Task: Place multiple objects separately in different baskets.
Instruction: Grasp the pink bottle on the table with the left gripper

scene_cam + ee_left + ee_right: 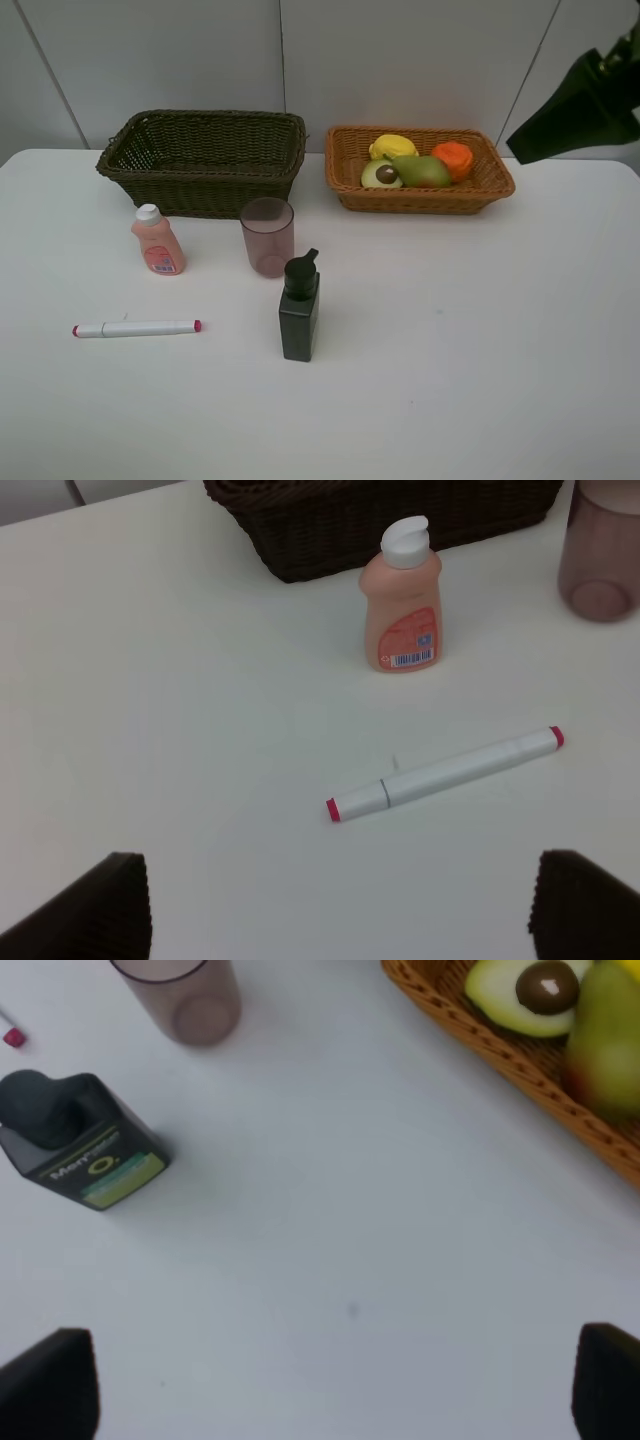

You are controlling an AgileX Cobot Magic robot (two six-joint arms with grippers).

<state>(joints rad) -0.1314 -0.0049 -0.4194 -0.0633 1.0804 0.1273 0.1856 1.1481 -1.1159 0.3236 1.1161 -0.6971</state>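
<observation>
standing nearest on the white surface [480, 380] is the dark pump bottle [299, 310], upright, with its nozzle turned to the right. off to its left the white pink-tipped marker [136, 328] lies flat and crosswise, well apart from it. the left tool [340, 920] hangs above the surface close to the marker, its jaws spread wide with nothing between them. the right tool [330, 1390] also has its jaws wide apart and holds nothing, looking down on bare surface between the pump bottle and the orange-tan basket [420, 198]. farther back the translucent pinkish cup [267, 236] stands upright just behind the pump bottle, near the front right corner of the dark olive-brown basket [215, 190]. the peach-pink white-capped bottle [157, 243] stands upright to the cup's left, in front of that same basket. the two baskets sit side by side at the back, dark one left, tan one right. inside the tan one the avocado half [381, 175] lies cut face up at the front left, touching the red-blushed green pear [422, 171] beside it. the toy lemon [392, 147] sits behind them and the orange [453, 158] to the right. part of the right arm [580, 100] shows dark at the far right edge.
</observation>
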